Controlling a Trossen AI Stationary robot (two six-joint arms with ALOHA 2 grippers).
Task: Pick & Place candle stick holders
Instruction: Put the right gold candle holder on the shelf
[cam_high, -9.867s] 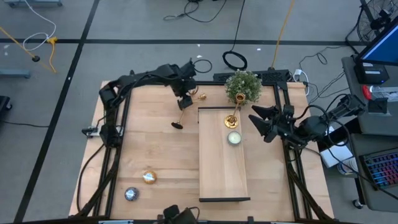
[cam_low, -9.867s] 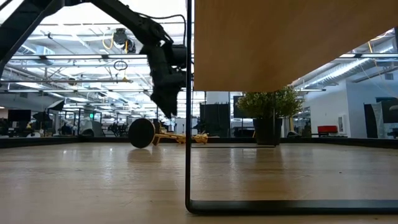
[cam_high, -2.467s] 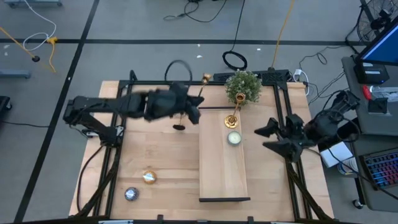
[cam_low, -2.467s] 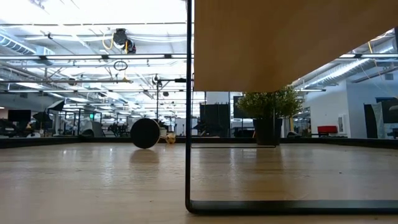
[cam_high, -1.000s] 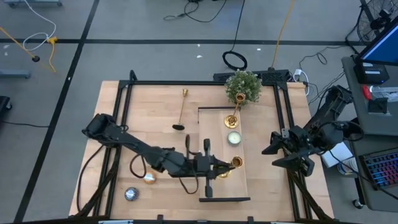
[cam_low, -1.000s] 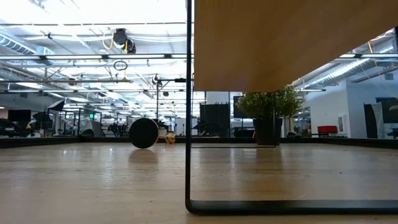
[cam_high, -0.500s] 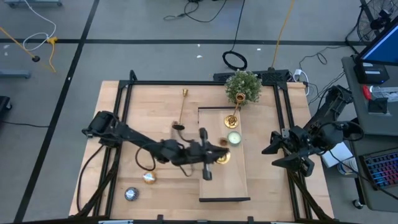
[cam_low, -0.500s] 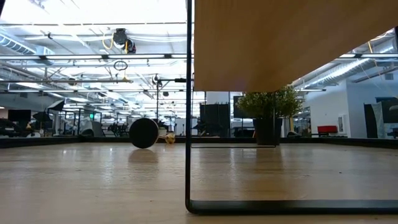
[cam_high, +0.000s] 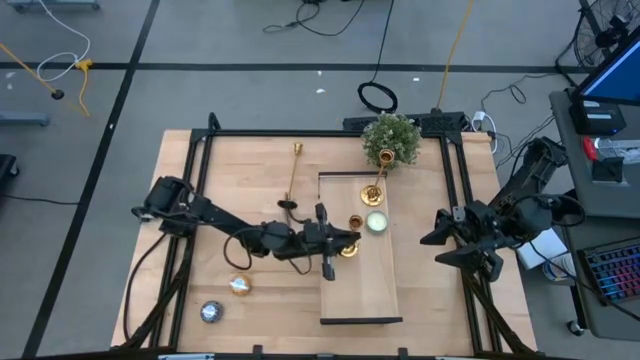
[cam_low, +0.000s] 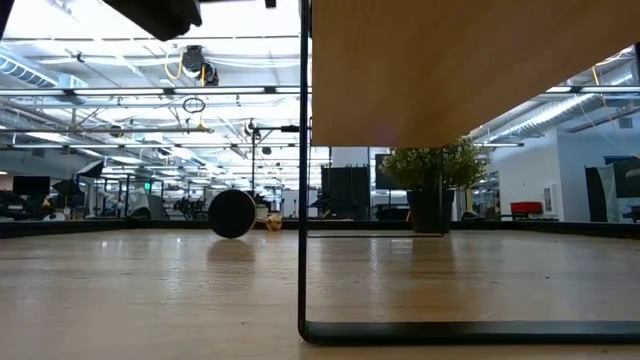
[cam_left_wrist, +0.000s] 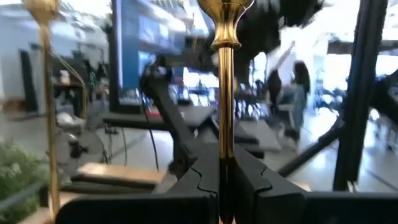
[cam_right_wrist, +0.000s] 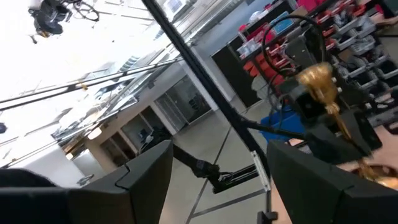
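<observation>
A gold candle stick holder (cam_high: 351, 236) is over the raised wooden board (cam_high: 360, 290), and my left gripper (cam_high: 338, 240) is shut on it. Its stem and cup (cam_left_wrist: 224, 12) stand upright in the left wrist view. A second, tall holder (cam_high: 291, 176) lies on its side on the table, its dark round base (cam_low: 232, 213) facing the near edge. A third holder (cam_high: 373, 190) stands on the board's far end beside the potted plant (cam_high: 390, 140). At the table's right edge my right gripper (cam_high: 432, 248) hangs open, holding nothing. My left gripper pinches the holder's slim stem (cam_left_wrist: 222, 134) between its two fingers (cam_left_wrist: 199, 180). The fingers reach in roughly level from the table's left side and lie across the stem. The holder stands upright in the hold; whether its base touches the board I cannot tell.
A pale tealight disc (cam_high: 377, 222) sits on the board just right of the held holder. Two more discs (cam_high: 240, 285) (cam_high: 210, 312) lie on the table near its left front. Black frame posts (cam_high: 455, 180) flank the table.
My left gripper has shut on the holder, lifted it and carried it toward the table's near edge, the stem now upright. Part of the left arm now shows at the top of the low view.
</observation>
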